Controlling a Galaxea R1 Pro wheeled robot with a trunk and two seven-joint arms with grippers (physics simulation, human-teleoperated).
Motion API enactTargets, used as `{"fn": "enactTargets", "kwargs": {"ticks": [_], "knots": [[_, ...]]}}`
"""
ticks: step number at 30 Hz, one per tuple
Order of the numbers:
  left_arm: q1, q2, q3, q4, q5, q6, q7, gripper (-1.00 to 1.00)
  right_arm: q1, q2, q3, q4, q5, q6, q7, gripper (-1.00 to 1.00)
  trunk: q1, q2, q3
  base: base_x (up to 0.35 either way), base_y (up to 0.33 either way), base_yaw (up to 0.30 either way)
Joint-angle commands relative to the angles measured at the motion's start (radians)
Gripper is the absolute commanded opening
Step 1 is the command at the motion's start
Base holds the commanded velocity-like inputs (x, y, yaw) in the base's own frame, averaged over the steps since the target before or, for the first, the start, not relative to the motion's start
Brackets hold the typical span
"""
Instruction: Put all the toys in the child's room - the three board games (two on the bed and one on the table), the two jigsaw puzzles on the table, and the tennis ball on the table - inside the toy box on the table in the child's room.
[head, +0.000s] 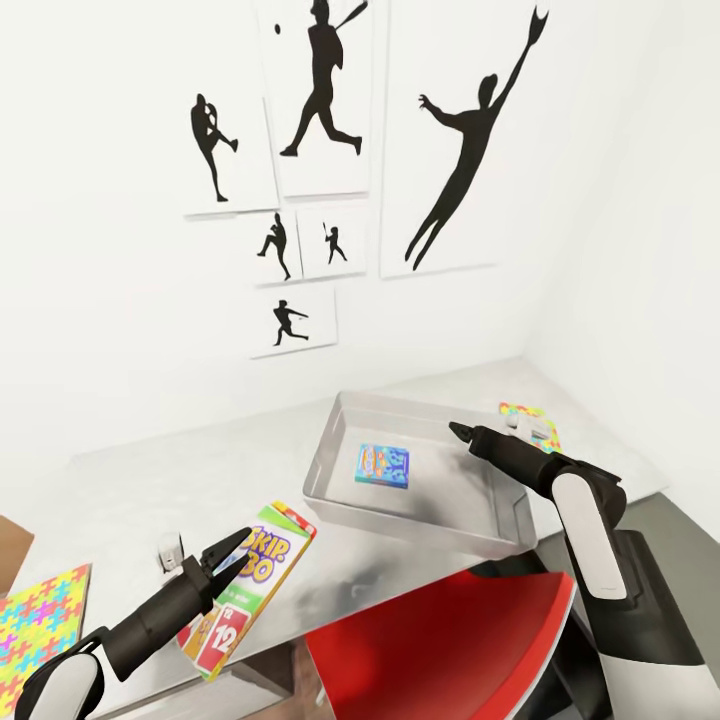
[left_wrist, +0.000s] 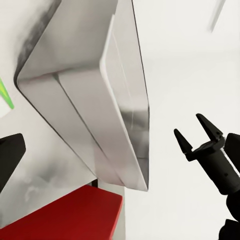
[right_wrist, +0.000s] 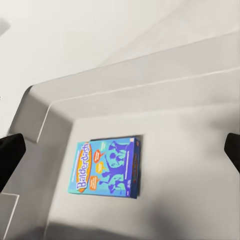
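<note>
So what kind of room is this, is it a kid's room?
Probably a child's bedroom or playroom: baseball player silhouettes hang on the wall, and the table holds a jigsaw puzzle and a grey toy box with a Balderdash game inside.

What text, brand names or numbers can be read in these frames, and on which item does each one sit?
"SKIP BO": on the green-yellow-red game box lying on the table.
"12": on the red lower part of that same box.
"Balderdash": on the blue game box lying in the toy box.
Smaller print on the blue box: too small to read.
</note>
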Motion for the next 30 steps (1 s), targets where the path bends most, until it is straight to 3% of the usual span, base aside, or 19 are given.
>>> {"fn": "enactTargets", "kwargs": {"ticks": [1, 18, 30], "knots": [[-0.001, 0.000, 0.001, 0.000, 0.000, 0.006, -0.002, 1.00, -0.001, -0.001, 0.000, -0.001, -0.010, 0.004, -0.009, 1.00, 0.001, -0.002, 0.000, 0.000, 0.000, 0.000], [-0.001, 0.001, -0.006, 0.000, -0.003, 0.006, -0.002, 1.00, -0.002, -0.003, 0.002, -0.002, -0.010, 0.004, -0.009, 1.00, 0.001, -0.002, 0.027, -0.009, 0.000, 0.000], [-0.001, 0.001, -0.008, -0.001, -0.003, 0.006, -0.003, 1.00, -0.001, -0.004, 0.002, -0.002, -0.010, 0.004, -0.009, 1.00, 0.001, -0.002, 0.046, -0.162, 0.000, 0.000]]}}
